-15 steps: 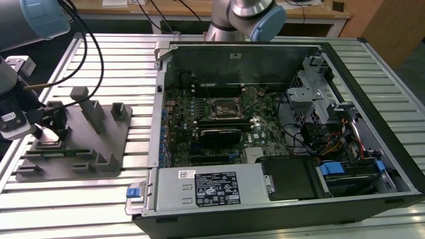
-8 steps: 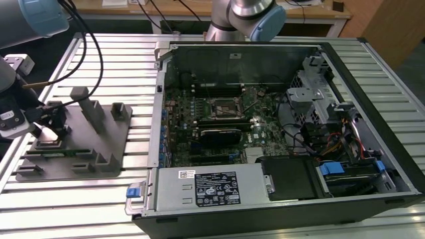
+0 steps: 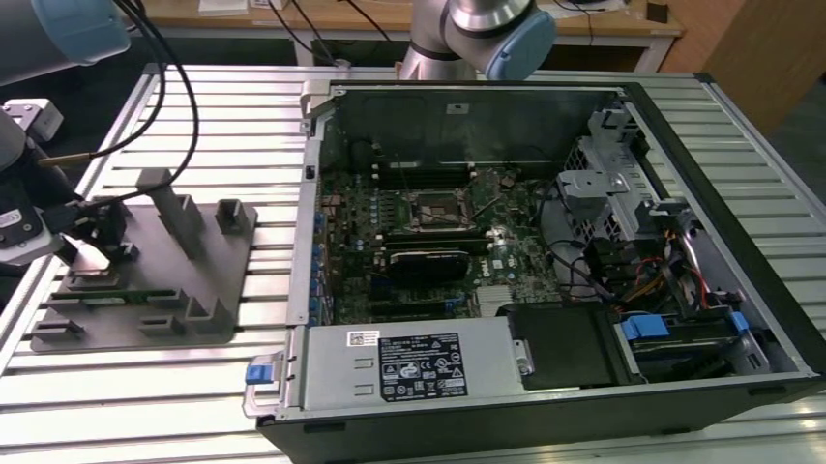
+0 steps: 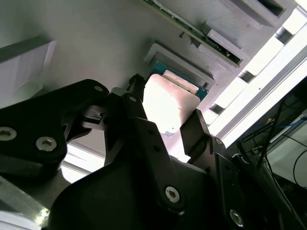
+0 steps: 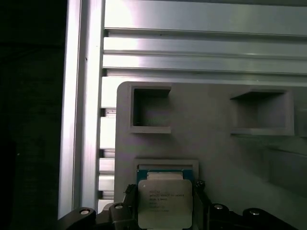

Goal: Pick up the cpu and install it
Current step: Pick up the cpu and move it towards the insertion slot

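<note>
At the fixture plate (image 3: 220, 280), we see the gripper (image 3: 97, 246) down low over the plate's near-left part in the exterior view, with the cpu (image 5: 164, 203) caught between its two black fingers (image 5: 130, 191). In both wrist views the fingers press against two opposite edges of the chip, so we read the gripper (image 5: 164, 189) as clamped on the cpu (image 4: 165, 103). The cpu's shiny metal top faces up toward the wrist, and a thin strip of green board shows along the edge farthest from the gripper body. The chip sits at a shallow square recess (image 5: 166, 164) in the grey plate (image 5: 216, 158), whose raised rim shows just beyond the fingertips. We cannot tell whether the chip rests in the recess or is lifted slightly off it. Farther out from the gripper on the same plate we see two square pockets (image 5: 149, 108). Past them lie the ribbed aluminium slats of the table (image 5: 192, 52). In the second wrist view the gripper (image 4: 165, 117) brackets the brightly lit chip, and the plate (image 4: 96, 43) spreads out beyond it. Well apart from the gripper, toward the exterior view's right, an open computer case (image 3: 722, 193) lies on the table (image 3: 155, 406). Its motherboard (image 3: 387, 203) is exposed, and the square socket (image 3: 439, 208) sits near the board's middle.
</note>
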Action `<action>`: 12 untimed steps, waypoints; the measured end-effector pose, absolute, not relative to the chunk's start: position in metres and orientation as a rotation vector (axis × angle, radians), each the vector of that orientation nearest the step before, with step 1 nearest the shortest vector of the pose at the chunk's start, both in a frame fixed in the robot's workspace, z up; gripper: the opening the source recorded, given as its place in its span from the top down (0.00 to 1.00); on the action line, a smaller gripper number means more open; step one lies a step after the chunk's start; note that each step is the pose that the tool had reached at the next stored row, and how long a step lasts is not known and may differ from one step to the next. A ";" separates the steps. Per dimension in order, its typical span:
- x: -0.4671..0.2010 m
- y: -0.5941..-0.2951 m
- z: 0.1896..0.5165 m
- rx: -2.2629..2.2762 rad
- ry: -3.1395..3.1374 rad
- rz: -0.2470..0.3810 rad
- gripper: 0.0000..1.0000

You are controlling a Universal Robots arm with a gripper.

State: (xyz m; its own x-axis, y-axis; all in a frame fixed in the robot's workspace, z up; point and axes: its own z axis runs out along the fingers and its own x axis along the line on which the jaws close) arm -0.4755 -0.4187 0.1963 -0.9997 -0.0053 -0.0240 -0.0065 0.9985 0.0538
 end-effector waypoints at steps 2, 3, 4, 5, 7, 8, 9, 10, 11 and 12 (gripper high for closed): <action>-0.475 -0.419 0.199 -0.009 3.116 0.084 0.45; -0.475 -0.419 0.200 -0.009 3.117 0.084 0.45; -0.475 -0.419 0.201 -0.009 3.116 0.084 0.45; -0.475 -0.419 0.202 -0.009 3.116 0.084 0.45; -0.475 -0.419 0.204 -0.009 3.116 0.084 0.45; -0.475 -0.419 0.205 -0.009 3.116 0.084 0.45; -0.475 -0.419 0.206 -0.009 3.116 0.084 0.45; -0.475 -0.419 0.207 -0.009 3.116 0.084 0.45; -0.475 -0.419 0.208 -0.009 3.116 0.084 0.45; -0.475 -0.419 0.208 -0.009 3.116 0.084 0.45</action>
